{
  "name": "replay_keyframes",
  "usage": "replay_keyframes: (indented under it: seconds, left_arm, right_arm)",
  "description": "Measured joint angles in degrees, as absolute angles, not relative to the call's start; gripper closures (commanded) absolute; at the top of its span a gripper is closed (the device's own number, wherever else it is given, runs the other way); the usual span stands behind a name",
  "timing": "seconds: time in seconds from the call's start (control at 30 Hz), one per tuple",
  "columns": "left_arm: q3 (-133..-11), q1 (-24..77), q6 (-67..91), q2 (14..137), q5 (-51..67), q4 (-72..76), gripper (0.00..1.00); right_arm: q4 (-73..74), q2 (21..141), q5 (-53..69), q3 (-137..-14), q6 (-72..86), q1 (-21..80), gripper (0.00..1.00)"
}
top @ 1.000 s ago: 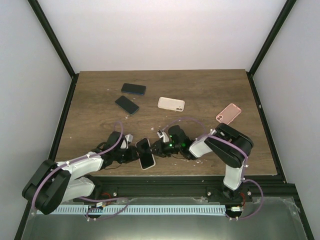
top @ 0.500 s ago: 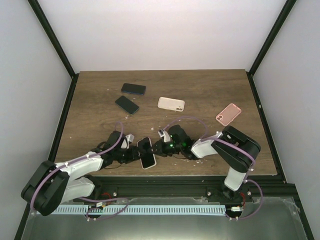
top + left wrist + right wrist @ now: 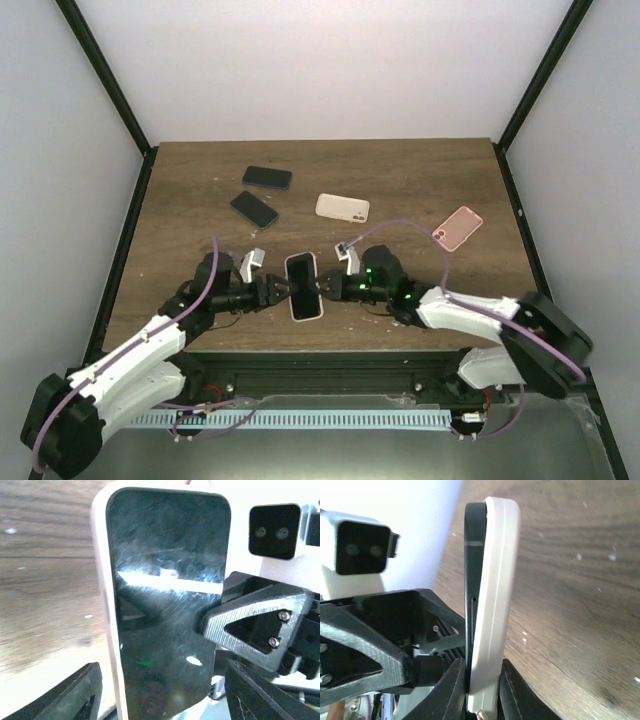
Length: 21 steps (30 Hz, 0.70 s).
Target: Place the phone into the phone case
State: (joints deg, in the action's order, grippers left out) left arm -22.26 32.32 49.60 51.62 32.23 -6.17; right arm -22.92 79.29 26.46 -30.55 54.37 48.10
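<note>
Phone (image 3: pixel 303 287) is sitting against the white phone case (image 3: pixel 102 580) at the near middle of the table (image 3: pixel 430 170), between both arms, its screen facing the left wrist camera. Right gripper (image 3: pixel 480 695) is pinching phone and case together across their thickness, one finger on each face. Left gripper (image 3: pixel 165 697) is standing spread, its fingers (image 3: pixel 75 697) flanking the phone with a gap showing. Lying flat farther back: blue-edged phone (image 3: pixel 267 177), black phone (image 3: pixel 254 209), cream case (image 3: pixel 343 207), pink case (image 3: pixel 457 226).
</note>
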Motion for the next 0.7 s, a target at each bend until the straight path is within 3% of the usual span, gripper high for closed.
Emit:
replay_keyframes:
  seconds: [0.33,0.53,0.7]
  left_arm:
    - [-22.4,32.3,52.4,44.8,42.8,2.5,0.47]
    - [-22.3,32.3,55.4,46.3,49.8,13.1,0.62]
    - [-21.7,32.3,56.8,48.4,52.2,18.4,0.67]
  right_arm:
    - [-20.8,58.2,24.0,-29.3,53.8,47.6,0.95]
    - [-23.4,58.3,26.5,-29.2,55.2,47.6,0.95]
    - [-26.2,59.0,28.1,-29.1,56.8,47.4,0.95]
